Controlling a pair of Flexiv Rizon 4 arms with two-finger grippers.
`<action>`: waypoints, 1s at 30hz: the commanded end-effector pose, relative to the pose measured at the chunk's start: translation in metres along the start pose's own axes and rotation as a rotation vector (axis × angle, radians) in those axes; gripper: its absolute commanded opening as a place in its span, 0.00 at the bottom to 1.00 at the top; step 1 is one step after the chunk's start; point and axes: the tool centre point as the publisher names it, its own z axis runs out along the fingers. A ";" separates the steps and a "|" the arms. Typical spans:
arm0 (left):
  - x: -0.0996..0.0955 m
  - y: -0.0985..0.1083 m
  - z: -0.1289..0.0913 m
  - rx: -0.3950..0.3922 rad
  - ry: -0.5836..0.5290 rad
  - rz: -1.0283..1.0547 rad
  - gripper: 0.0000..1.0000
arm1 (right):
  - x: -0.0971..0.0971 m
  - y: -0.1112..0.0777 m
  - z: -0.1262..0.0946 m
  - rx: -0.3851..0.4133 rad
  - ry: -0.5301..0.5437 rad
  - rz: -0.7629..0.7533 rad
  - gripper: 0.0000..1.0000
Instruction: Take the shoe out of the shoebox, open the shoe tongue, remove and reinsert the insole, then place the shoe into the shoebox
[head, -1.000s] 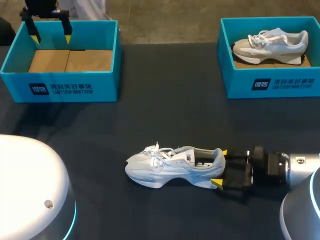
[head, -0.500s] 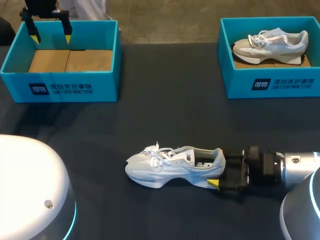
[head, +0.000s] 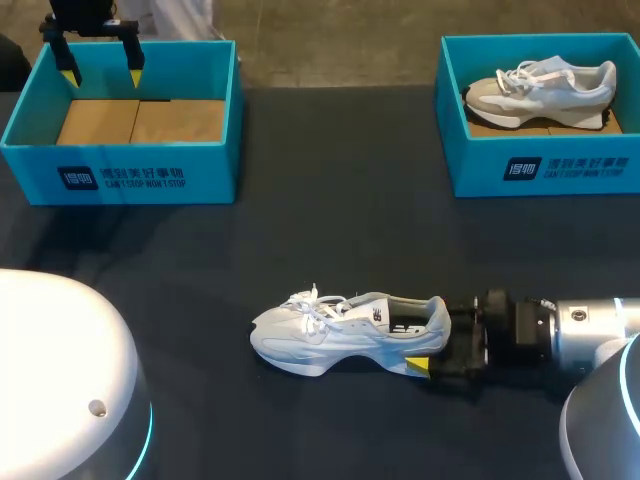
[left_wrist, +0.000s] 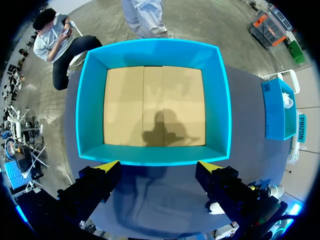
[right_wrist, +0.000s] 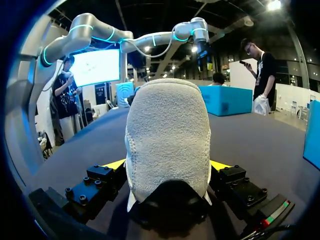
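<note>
my right gripper (head: 432, 336) straddles the white shoe's (head: 335, 335) heel on the table, fingers spread. my left gripper (left_wrist: 157, 167) hangs wide apart over the left shoebox (left_wrist: 90, 100).

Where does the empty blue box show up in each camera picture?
Head view: empty box, far left of the table.
Left wrist view: empty box directly ahead of the left gripper.
Right wrist view: empty box beyond the white shoe.
Shared landmark: the left gripper, poised over it in all three.
</note>
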 end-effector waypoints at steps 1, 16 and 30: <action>0.000 0.000 0.000 0.000 0.000 0.000 1.00 | -0.001 -0.002 0.003 0.002 0.004 0.001 1.00; 0.000 0.000 0.000 0.000 0.000 0.000 1.00 | -0.002 -0.006 0.005 0.008 0.044 -0.019 0.00; 0.000 0.000 0.000 0.000 0.000 0.000 1.00 | -0.006 0.002 0.012 0.020 0.091 -0.047 0.00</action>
